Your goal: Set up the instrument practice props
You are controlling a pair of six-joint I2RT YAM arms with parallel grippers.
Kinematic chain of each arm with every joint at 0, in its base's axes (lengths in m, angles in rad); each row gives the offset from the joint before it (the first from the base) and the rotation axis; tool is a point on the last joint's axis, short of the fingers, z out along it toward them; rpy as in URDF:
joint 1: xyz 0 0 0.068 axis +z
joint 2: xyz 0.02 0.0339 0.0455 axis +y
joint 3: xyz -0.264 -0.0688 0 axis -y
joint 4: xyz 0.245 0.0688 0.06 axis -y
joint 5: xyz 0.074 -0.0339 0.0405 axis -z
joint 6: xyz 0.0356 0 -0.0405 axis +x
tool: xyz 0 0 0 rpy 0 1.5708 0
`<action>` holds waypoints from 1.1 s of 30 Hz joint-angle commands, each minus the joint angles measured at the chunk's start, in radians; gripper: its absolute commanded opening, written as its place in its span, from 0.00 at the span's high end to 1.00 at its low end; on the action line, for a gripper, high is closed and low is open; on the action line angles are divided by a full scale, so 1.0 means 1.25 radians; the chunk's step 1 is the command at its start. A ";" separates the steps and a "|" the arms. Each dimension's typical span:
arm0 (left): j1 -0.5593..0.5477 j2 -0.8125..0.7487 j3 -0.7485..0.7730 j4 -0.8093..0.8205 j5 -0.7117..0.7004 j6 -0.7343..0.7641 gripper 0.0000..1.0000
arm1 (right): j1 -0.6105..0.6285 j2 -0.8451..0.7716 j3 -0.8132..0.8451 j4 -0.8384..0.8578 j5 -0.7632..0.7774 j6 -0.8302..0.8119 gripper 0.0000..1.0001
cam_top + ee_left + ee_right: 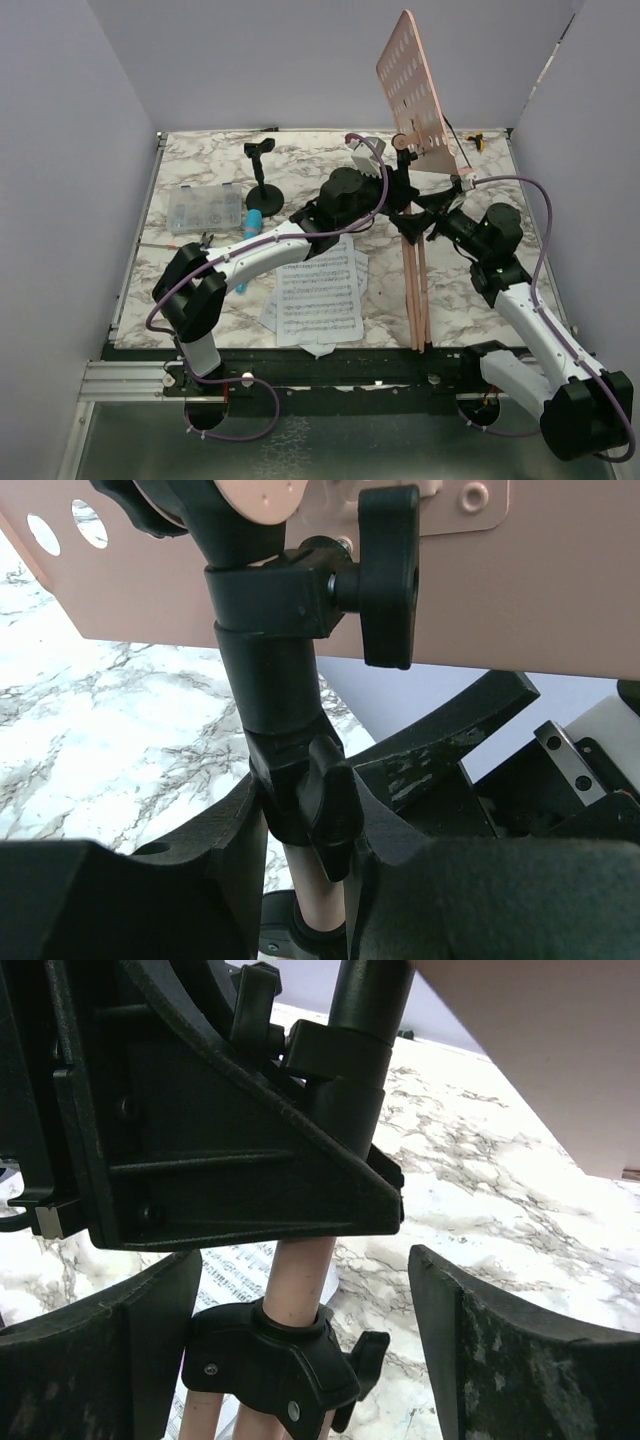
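1. Top external view is the only one that gives me the whole marble worktop (200, 290). The pink music stand (415, 90) is right of centre, with its hole-punched panel raised at the far side. Its legs are folded together and run toward the near edge.
2. The white sheet-music pages (320, 295) lie fanned on the worktop just left of those legs.
3. Left wrist view shows what the overhead hides: my left pincer (310, 800) is clamped on the stand's black collar, below the panel.
4. Right wrist view shows my right pincer (305, 1330) spread wide. The pink post passes between its fingers (530, 1350) without touching them.
5. Only the overhead shows the clear compartment box (205, 208) at the left.
6. The black mic stand (264, 190) is upright just right of the box.
7. The blue toy microphone (252, 222) lies beside the box.
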 commanded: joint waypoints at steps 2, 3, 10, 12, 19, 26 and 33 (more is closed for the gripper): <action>-0.014 -0.136 0.099 0.183 -0.042 0.045 1.00 | -0.015 -0.042 -0.013 -0.005 0.042 0.010 0.14; -0.014 -0.140 0.102 0.183 -0.044 0.051 1.00 | -0.015 -0.051 -0.017 -0.006 0.042 0.012 0.13; -0.013 -0.161 0.130 0.183 -0.043 0.080 1.00 | -0.015 -0.086 -0.020 -0.029 0.039 0.014 0.08; -0.013 -0.171 0.130 0.182 -0.044 0.096 1.00 | -0.015 -0.092 -0.024 -0.032 0.034 0.014 0.07; -0.013 -0.209 0.120 0.183 -0.078 0.151 1.00 | -0.015 -0.132 -0.051 -0.036 0.020 0.010 0.09; -0.013 -0.241 0.090 0.183 -0.086 0.172 1.00 | -0.015 -0.192 -0.106 0.002 -0.067 0.053 0.09; -0.013 -0.259 0.058 0.183 -0.096 0.178 1.00 | -0.016 -0.198 -0.162 0.027 -0.099 0.092 0.11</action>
